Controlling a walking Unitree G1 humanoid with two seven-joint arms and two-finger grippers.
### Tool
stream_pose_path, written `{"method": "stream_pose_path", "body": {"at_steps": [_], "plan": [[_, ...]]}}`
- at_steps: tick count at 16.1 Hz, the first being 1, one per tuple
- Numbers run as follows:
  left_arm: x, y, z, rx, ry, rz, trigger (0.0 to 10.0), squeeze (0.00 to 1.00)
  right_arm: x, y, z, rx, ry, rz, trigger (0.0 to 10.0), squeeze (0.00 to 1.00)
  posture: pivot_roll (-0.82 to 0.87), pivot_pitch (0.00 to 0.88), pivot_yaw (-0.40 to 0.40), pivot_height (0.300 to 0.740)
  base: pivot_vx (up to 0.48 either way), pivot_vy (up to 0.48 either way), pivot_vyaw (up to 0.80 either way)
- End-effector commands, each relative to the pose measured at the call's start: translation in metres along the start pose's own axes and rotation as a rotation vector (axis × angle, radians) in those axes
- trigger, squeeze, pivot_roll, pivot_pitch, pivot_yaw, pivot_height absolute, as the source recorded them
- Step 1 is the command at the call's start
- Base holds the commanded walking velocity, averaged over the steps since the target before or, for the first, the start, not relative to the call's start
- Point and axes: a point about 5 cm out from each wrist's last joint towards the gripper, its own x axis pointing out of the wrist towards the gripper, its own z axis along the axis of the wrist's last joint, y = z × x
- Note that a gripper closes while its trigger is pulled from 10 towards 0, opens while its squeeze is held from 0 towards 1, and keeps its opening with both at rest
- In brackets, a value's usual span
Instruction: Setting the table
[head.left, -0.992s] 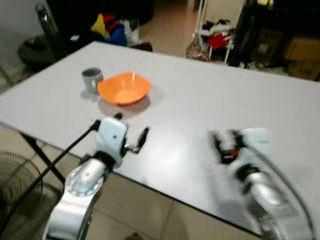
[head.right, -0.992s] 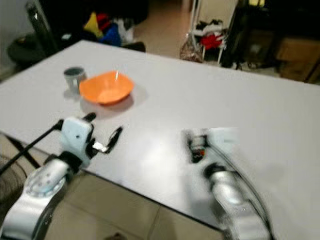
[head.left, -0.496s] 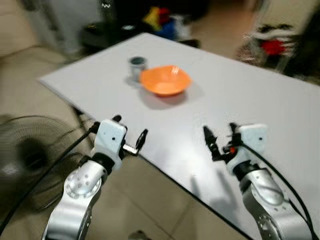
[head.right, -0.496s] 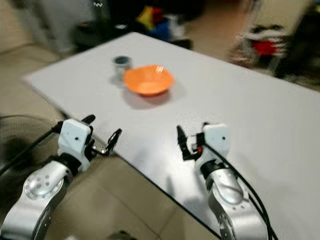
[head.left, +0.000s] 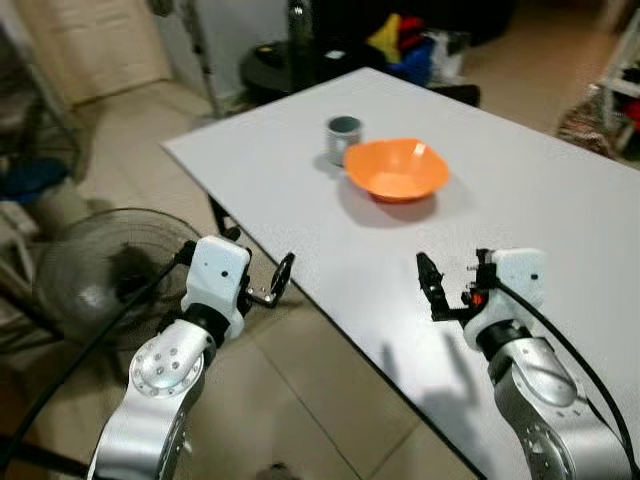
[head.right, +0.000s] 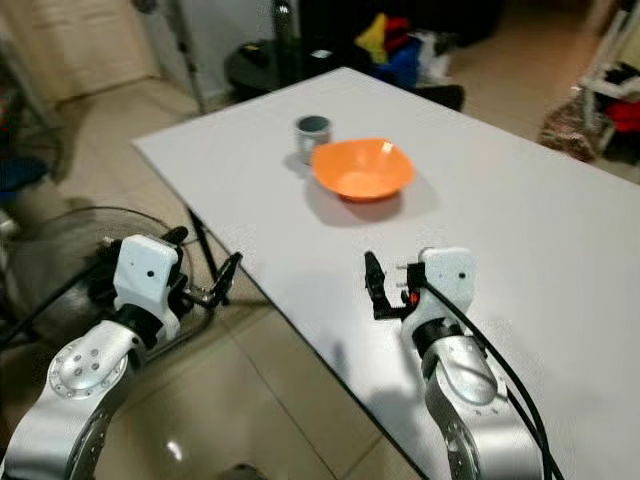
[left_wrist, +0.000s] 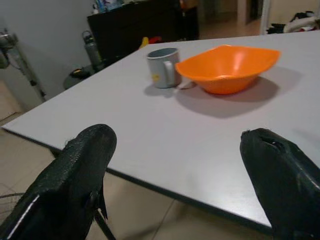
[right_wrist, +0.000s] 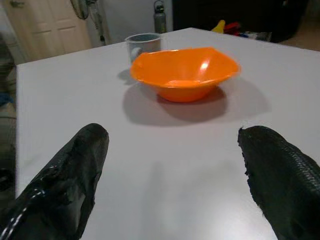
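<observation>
White and bare at its near edge, the bench (head.left: 560, 215) carries a grey mug (head.left: 343, 138) touching an orange bowl (head.left: 397, 169), mug on the left, both near the far left corner. A floor fan (head.left: 110, 270) stands below. The left end effector (head.left: 262, 275) hovers off the bench's edge, fingers spread, holding nothing. The right end effector (head.left: 452, 280) hangs over the bench, equally wide open and empty.

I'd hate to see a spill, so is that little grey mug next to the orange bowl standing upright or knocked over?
Upright. The grey mug stands on its base on the white table beside the orange bowl, open rim up.
</observation>
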Motion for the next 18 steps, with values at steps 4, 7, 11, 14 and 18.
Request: {"method": "stream_pose_path", "body": {"at_steps": [4,7,11,14,18], "plan": [[-0.0027,0.0061,-0.0004,0.015,0.015,0.028,10.0,0.00,0.0007,0.0068,-0.0028,0.028,0.020,0.034,10.0,1.00,0.13,0.000,0.027,0.740,0.000,0.362,0.00],[-0.0040,0.0049,-0.0003,0.019,0.020,0.018,10.0,0.00,-0.0004,0.0072,-0.0037,0.034,0.024,0.035,10.0,1.00,0.13,0.000,0.027,0.740,0.000,0.361,0.00],[-0.0046,0.0049,0.0004,0.021,0.022,0.019,10.0,0.00,-0.0004,0.0084,-0.0041,0.037,0.029,0.043,10.0,1.00,0.13,0.000,0.024,0.740,0.000,0.352,0.00],[-0.0048,0.0050,0.0007,0.021,0.024,0.019,10.0,0.00,0.0004,0.0093,-0.0038,0.037,0.030,0.050,10.0,1.00,0.14,0.000,0.023,0.740,0.000,0.350,0.00],[-0.0047,0.0049,0.0009,0.019,0.024,0.019,10.0,0.00,0.0012,0.0109,-0.0029,0.036,0.028,0.069,10.0,1.00,0.14,0.000,0.021,0.740,0.000,0.349,0.00]]}}
